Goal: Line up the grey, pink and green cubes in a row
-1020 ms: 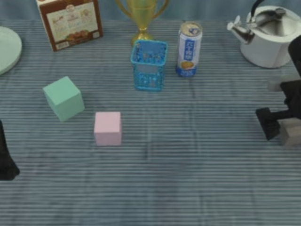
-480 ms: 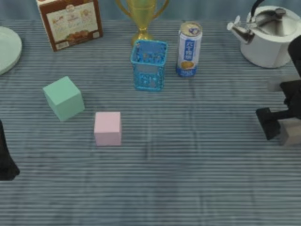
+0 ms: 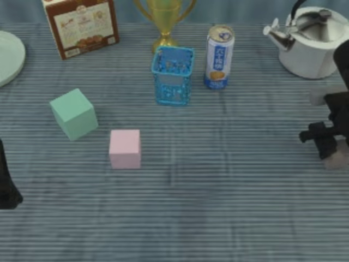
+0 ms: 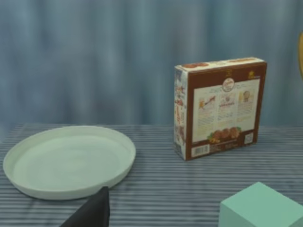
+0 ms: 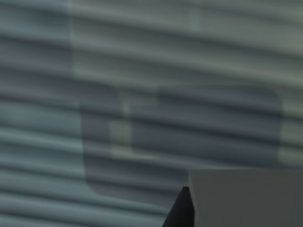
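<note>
The mint-green cube [image 3: 73, 113] stands at the table's left, and its corner [image 4: 260, 208] shows close in the left wrist view. The pale pink cube [image 3: 125, 148] lies just right of it and nearer the front. Half hidden at the right edge is the small grey cube [image 3: 335, 159], with my right gripper [image 3: 332, 148] shut on it. In the right wrist view the grey cube [image 5: 246, 198] lies against one dark finger [image 5: 182, 213]. My left gripper [image 3: 7, 188] is parked open at the left edge, well apart from the cubes.
Along the back stand a brown box [image 3: 80, 25], a gold trophy [image 3: 164, 16], a blue mesh basket [image 3: 173, 75], a drinks can [image 3: 219, 57] and a white kettle [image 3: 311, 41]. A pale plate [image 3: 8, 54] lies at the back left.
My right gripper's dark finger has moved right against the grey cube, so the jaws have closed on it. The green and pink cubes and the left arm have not moved.
</note>
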Robot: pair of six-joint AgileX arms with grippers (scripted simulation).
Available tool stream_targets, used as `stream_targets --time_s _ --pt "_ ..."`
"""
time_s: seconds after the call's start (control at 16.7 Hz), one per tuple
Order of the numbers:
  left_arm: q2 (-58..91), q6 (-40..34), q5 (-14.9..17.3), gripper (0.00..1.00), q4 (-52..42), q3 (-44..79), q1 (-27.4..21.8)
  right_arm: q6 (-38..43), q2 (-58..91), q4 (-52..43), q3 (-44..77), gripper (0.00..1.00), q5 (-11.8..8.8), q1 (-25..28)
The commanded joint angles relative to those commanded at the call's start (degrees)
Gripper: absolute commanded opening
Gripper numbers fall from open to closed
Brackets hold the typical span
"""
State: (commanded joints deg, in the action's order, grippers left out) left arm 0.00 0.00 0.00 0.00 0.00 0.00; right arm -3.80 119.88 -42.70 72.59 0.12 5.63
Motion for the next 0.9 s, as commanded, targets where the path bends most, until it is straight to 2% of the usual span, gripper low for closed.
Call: stream_targets --time_s 0.6,0.9 --pt "0.0 0.0 0.0 1.0 0.0 0.0 0.0 0.1 -2.6 -1.9 1.6 0.0 -0.2 0.0" --pt "0.0 0.0 0.0 1.0 0.0 0.0 0.0 0.1 -6.5 -12.4 7.4 0.0 -0.2 0.2"
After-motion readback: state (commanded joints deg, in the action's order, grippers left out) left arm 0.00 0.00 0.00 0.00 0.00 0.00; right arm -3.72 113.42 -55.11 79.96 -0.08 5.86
